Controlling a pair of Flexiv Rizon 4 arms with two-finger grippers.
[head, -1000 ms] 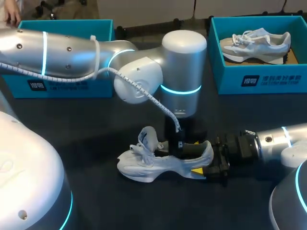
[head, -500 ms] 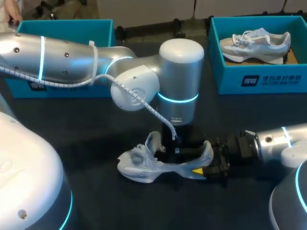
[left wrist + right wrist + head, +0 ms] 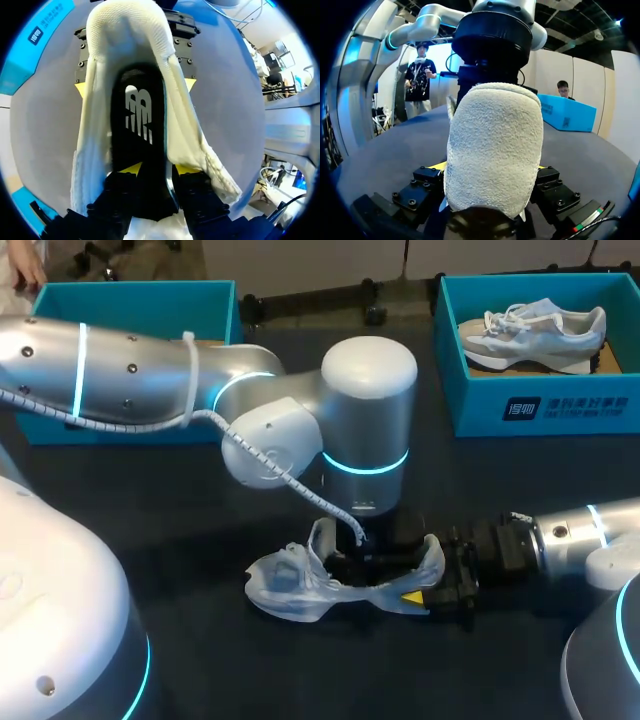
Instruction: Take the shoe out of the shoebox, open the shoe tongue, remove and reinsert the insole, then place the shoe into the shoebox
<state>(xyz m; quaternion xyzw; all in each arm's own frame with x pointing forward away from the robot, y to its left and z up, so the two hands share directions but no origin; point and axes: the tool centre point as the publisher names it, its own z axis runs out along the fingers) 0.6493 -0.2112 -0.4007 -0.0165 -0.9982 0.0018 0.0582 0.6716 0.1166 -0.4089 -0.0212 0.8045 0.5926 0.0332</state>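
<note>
Both sets of jaws are clamped on something. The left gripper (image 3: 159, 169) stands inside the shoe with its yellow tips pressed to either side of the insole's front end, which looks squeezed narrow between them. The right gripper (image 3: 489, 167) pinches the heel of the shoe from behind, one finger on each flank.

The dark table (image 3: 220, 660) carries two teal boxes along its far edge. The left shoebox (image 3: 150, 295) is partly hidden behind the left arm (image 3: 150, 370), and I cannot see inside it. The right shoebox (image 3: 560, 405) holds a second shoe (image 3: 535, 330) lying on its side.

The left arm reaches past the middle and points straight down into the shoe, while the right arm (image 3: 580, 535) lies low along the table.

The white shoe (image 3: 290, 590) stands upright on its sole near the table's middle, well apart from both boxes, toe toward my left. Its tongue (image 3: 322, 538) is lifted clear of the opening. The black insole (image 3: 137, 115) lies with its heel end down in the heel cup.

I judge the insole step to be in hand, though whether it is going out or in I cannot tell. If out, the next move calls for a steady upward draw while the right gripper pins the heel down. If in, the front end must be pressed flat before letting go.
</note>
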